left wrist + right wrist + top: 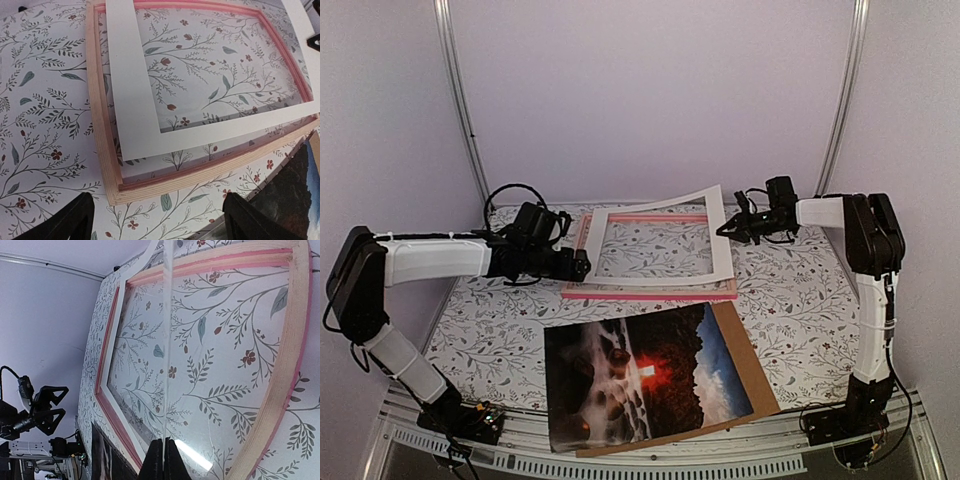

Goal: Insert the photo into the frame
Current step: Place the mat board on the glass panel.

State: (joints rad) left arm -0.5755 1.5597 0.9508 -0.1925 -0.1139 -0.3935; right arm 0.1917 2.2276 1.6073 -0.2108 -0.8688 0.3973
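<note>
At the front of the table (pixel 800 300), the photo (pixel 640 375) lay on the brown board (pixel 748 365), outside the frame (pixel 650 293). The white mat (pixel 720 250) sat tilted over it, pinched in the right gripper (pixel 730 228); the left gripper (pixel 582 265) gaped empty. Insertion not started.

Figure: robot laboratory bench. Plain pale walls (pixel 650 90) and metal corner posts (pixel 460 100) enclose a table (pixel 790 300) (floral-covered); left arm (pixel 430 258) and right arm (pixel 875 250) are bolted at its near edge, trailing cables (pixel 515 186).
</note>
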